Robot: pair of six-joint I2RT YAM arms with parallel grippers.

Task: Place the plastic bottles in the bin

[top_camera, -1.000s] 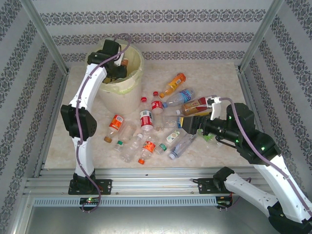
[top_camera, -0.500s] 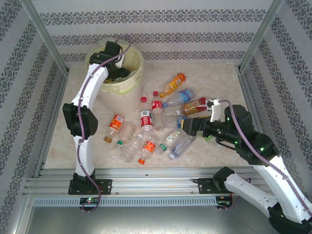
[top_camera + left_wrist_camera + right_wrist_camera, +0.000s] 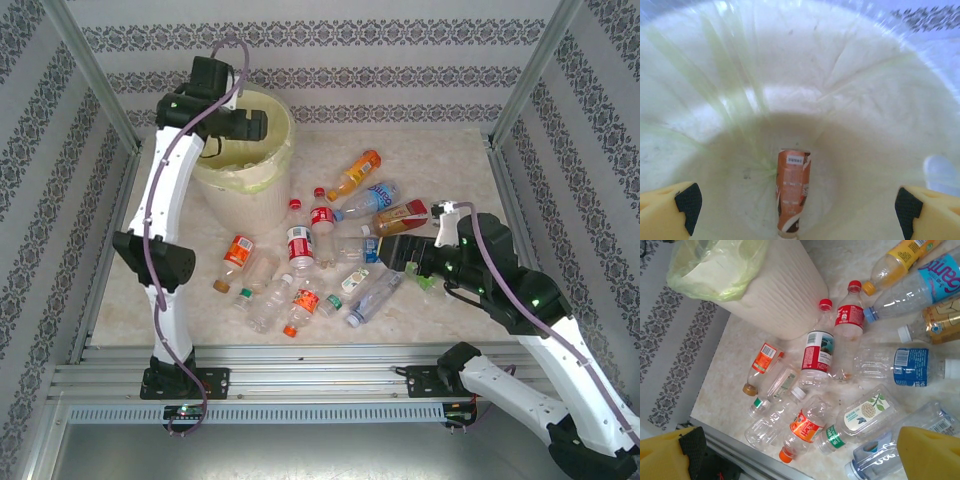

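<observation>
While the left gripper (image 3: pixel 256 126) hangs over the mouth of the bin (image 3: pixel 245 210) at the upper left of the overhead frame, its jaws stand wide and hold nothing. Its wrist view looks straight down into the bin, with the yellow fingers (image 3: pixel 662 210) at the two lower corners, far apart. One bottle with an orange-brown label (image 3: pixel 792 192) lies on the bin's floor at the lower centre of that frame, clear of both fingers. A pale green liner bag (image 3: pixel 715 270) folds over the bin's rim.

The right gripper (image 3: pixel 392 252) sits right of centre in the overhead frame, high over the marbled table (image 3: pixel 450 160), pointing left. Its jaws are spread wide too and grip nothing.

The other plastic bottles (image 3: pixel 265 305) lie scattered on their sides across the middle of the table. An orange drink bottle (image 3: pixel 355 173) lies farthest up, a clear bottle with a blue label (image 3: pixel 372 197) just below it, and a brown bottle (image 3: pixel 400 215) just above the right gripper. Two red-capped bottles (image 3: pixel 322 213) lie side by side just right of the bin's foot. A small orange-labelled bottle (image 3: pixel 237 252) lies below the bin. In the right wrist view a green-capped bottle (image 3: pixel 860 417) lies between the fingers' corners.
</observation>
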